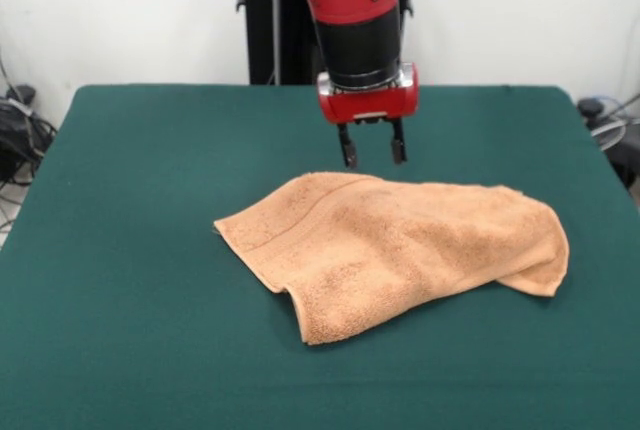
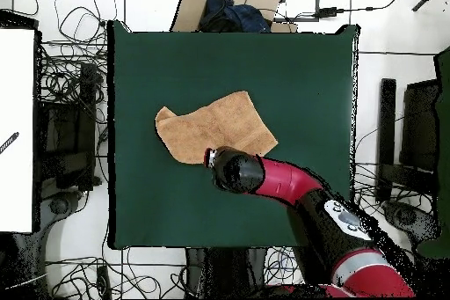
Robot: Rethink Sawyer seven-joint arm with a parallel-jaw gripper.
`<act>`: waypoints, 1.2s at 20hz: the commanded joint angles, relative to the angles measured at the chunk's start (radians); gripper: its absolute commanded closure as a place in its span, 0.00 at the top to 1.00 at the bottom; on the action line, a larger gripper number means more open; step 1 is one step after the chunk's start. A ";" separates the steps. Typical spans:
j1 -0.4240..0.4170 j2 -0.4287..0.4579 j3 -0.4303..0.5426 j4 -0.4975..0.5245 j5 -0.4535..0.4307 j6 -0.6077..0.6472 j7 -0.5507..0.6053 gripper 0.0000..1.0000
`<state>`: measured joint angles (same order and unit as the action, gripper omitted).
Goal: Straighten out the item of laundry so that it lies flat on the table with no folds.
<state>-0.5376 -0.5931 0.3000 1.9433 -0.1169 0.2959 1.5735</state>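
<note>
Currently, step: gripper (image 1: 372, 156) hovered, jaws apart and empty, at towel's (image 1: 400, 245) 12 o'clock edge.
Next: probably lower, pinch the folded layer.

The arm (image 2: 290, 182), red and black, reaches in from the lower right, and its black wrist hides the claw (image 2: 230, 169), so the fingers cannot be seen. The peach-orange towel (image 2: 211, 127) lies on the dark green counter (image 2: 299, 76), directly above and to the left of the claw, with its lower edge under the wrist. Its outline is irregular, with a corner pointing up. Cables (image 2: 66, 85) lie on the floor far to the left of the claw.
</note>
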 commanded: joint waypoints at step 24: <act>0.069 -0.088 -0.038 -0.004 -0.103 0.102 0.031 1.00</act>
<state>-0.4807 -0.6398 0.2560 1.9434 -0.1722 0.3050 1.5735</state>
